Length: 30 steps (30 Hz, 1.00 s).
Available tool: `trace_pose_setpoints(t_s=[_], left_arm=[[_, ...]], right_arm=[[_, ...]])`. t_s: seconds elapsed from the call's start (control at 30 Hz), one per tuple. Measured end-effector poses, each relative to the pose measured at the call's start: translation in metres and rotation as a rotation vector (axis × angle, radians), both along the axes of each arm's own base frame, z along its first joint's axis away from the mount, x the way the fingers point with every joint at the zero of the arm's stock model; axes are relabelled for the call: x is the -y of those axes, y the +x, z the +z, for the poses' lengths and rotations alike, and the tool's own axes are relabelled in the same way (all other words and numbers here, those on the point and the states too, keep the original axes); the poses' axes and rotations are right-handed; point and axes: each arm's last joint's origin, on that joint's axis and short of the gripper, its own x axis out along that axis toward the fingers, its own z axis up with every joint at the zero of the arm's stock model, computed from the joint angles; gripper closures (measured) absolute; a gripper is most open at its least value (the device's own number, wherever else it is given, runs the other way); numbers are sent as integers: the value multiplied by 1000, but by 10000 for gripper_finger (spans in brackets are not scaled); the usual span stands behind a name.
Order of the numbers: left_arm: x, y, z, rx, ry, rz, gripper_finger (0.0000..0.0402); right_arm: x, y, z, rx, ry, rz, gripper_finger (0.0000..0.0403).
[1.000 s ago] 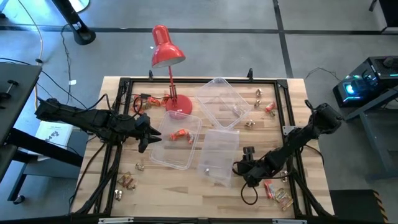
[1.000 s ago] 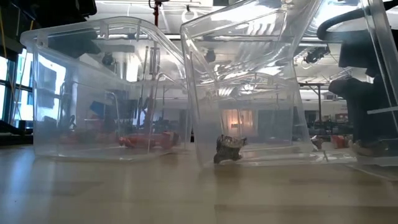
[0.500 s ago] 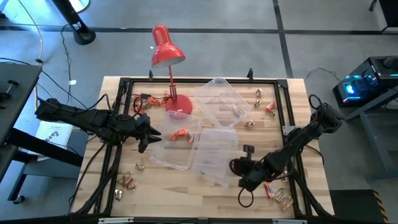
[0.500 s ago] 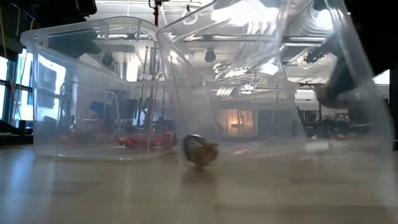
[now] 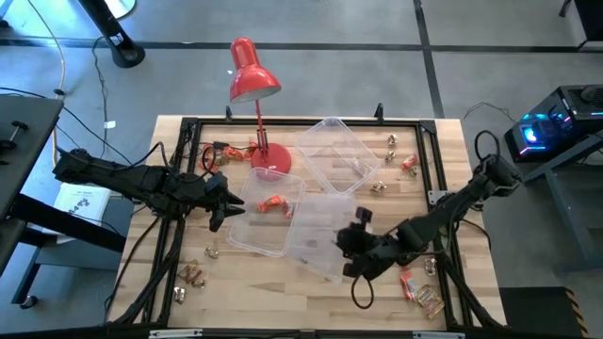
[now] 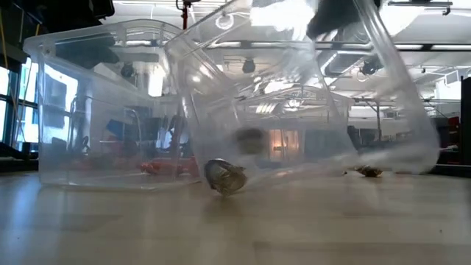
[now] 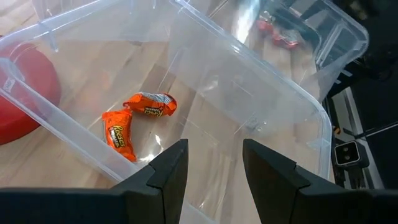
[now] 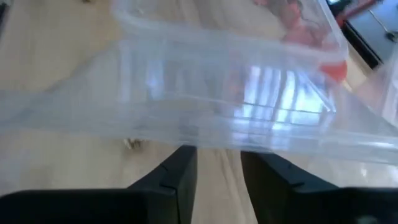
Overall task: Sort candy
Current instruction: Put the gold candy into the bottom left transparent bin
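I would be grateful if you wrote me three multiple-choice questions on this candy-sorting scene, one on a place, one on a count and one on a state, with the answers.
1. Where does the red desk lamp stand?
A. At the table's far edge, beside the tubs
B. On the floor
C. Inside a tub

2. How many orange-wrapped candies lie in the tub under the left gripper?
A. None
B. Two
C. Five

3. How does the tub by the right gripper sit?
A. Flat on the table
B. Upside down
C. Tilted, one side lifted

Answers:
1. A, the high view shows its base on the wood next to the tubs.
2. B, the left wrist view shows two orange wrappers side by side.
3. C, the low view shows the tipped tub leaning with a candy at its lower edge.
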Motion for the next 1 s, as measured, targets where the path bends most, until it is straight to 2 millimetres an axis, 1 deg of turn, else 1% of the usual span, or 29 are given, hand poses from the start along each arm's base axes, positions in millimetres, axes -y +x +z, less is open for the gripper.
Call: trace_pose_setpoints(t_s=[0.13,0.23,0.4,0.47,0.53,0.67,0.77,0.87,0.93,1.0], left_arm=[[0,1,2,21,-4,0,257],[1,3,4,54,10,-12,257],[1,6,11,132,52,-23,257],[1,7,13,152,56,-23,257],[1,7,14,164,55,-19,257],[1,9,18,204,46,-17,257],[2,10,27,279,14,-14,257],[5,10,45,312,-11,-70,257],[10,10,57,260,-35,-133,257],[21,10,64,141,-66,-227,257]], right_arm=[[11,11,9,-20,-22,46,280],[25,24,19,0,-46,78,279],[52,47,40,77,15,167,279],[64,53,42,85,47,186,279],[74,58,39,71,78,199,279],[91,61,37,52,103,194,279],[98,54,49,77,105,182,279],[99,38,67,110,113,181,279],[100,26,74,100,114,156,279],[101,12,81,81,110,117,279]])
